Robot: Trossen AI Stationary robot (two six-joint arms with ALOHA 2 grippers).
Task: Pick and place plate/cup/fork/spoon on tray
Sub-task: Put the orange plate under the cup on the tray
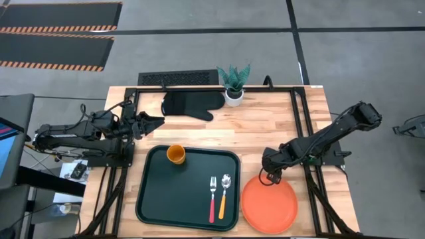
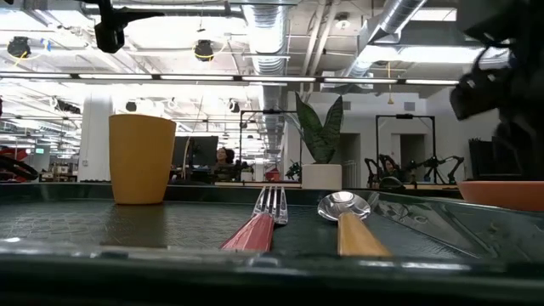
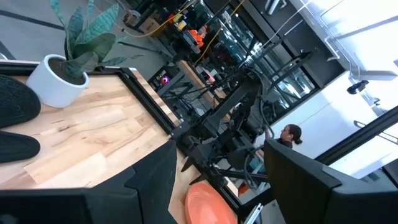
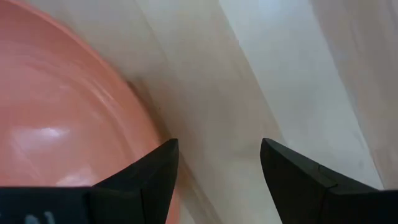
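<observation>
Tray (image 1: 156, 199) holds cup (image 1: 176, 154), fork (image 1: 212, 196), spoon (image 1: 224, 192); plate (image 1: 269, 206) outside.

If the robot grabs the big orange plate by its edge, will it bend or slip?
The plate looks stiff, so it probably won't bend. Its surface shines, so it may slip between the right gripper's open fingers. Wide and flat, it might tilt when lifted by its rim.
</observation>
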